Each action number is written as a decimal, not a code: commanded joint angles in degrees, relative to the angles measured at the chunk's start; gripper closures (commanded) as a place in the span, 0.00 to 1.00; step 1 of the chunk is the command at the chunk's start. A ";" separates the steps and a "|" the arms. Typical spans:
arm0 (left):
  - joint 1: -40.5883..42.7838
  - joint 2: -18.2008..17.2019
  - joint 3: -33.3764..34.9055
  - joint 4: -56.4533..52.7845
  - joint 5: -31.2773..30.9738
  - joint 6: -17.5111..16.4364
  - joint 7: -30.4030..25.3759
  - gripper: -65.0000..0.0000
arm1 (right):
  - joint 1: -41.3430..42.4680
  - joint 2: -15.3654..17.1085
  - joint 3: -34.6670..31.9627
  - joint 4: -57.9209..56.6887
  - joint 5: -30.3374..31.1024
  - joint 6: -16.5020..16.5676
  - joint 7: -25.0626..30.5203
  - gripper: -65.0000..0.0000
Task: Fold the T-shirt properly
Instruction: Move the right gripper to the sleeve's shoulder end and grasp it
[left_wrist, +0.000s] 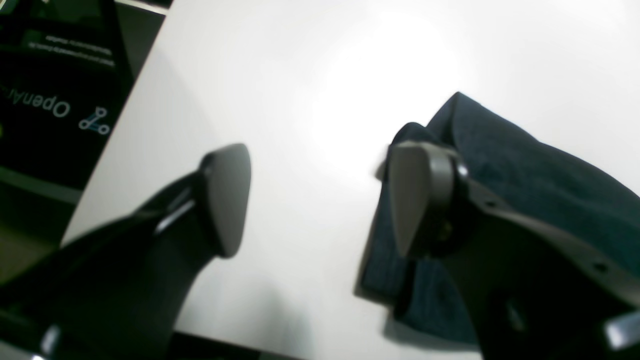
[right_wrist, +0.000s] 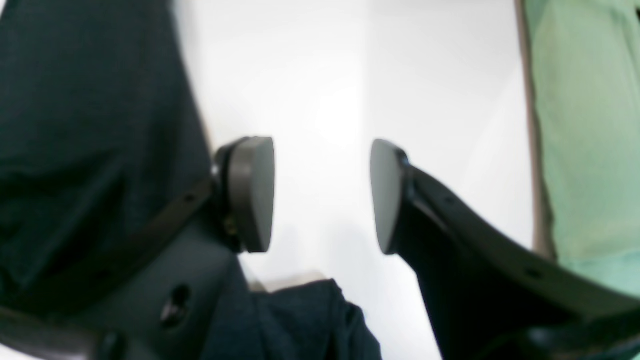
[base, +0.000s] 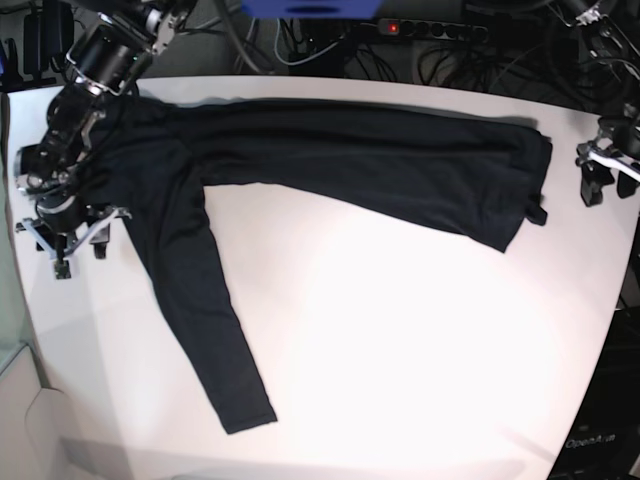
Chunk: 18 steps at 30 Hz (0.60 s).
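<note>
Hovering both claws partly open and empty: the shirt (base: 330, 160) lies just beside the left claw (left_wrist: 320, 200), its hem at the right pad, and beside the right claw (right_wrist: 322, 195). I'd pinch both ends evenly, low against the table (base: 400, 340).

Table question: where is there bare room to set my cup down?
The widest bare patch of the table lies in front of the T-shirt, beside its hanging sleeve. The far edge is covered by cloth, and the left gripper and right gripper crowd both ends.
</note>
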 joint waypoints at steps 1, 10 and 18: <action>-0.24 -1.28 -0.15 0.93 -1.03 -0.12 -1.43 0.35 | 1.55 1.34 -0.09 -0.32 0.78 -0.47 1.41 0.51; -2.09 -1.45 3.19 0.93 -0.24 -0.12 -1.43 0.35 | 3.04 2.49 -2.82 -4.90 0.78 -0.47 1.41 0.51; -5.43 0.04 8.20 1.64 6.97 -0.12 -1.43 0.35 | 1.20 1.61 -7.74 -4.72 0.78 -0.47 1.33 0.51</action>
